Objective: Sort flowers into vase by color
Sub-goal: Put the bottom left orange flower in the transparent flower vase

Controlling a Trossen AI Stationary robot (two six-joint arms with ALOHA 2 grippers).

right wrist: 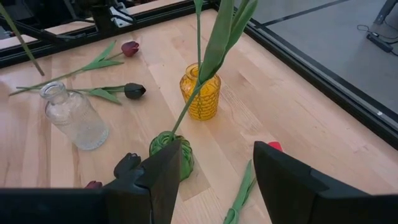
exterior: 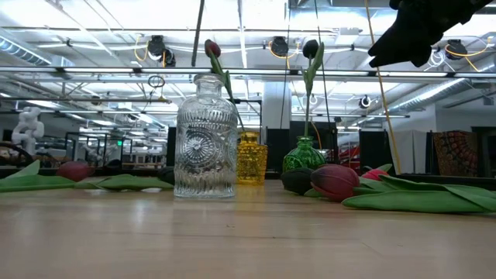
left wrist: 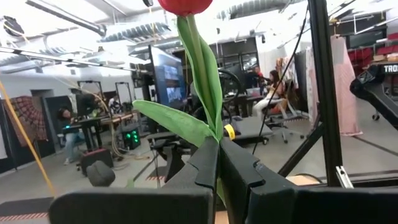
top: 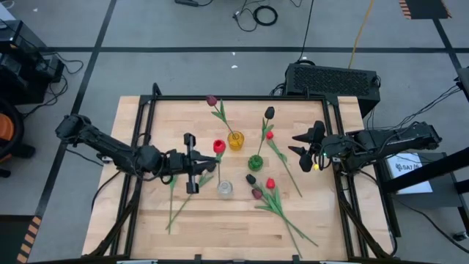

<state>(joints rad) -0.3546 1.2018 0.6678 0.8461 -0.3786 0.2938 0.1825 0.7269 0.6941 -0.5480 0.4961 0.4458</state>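
While my left gripper [top: 192, 163] pinches a red tulip [top: 218, 146] by the stem near mid-desk, fingers [left wrist: 208, 165] pressed tight on it and the stem standing roughly upright, the clear vase [top: 225, 188] stands just beyond the head, a little toward the near edge. My right gripper [top: 304, 147] waits by the right edge with fingers spread, holding nothing, near the green vase [top: 255, 162] and yellow vase [top: 235, 141], each already holding a flower; loose tulips [top: 272, 196] lie toward the near right.
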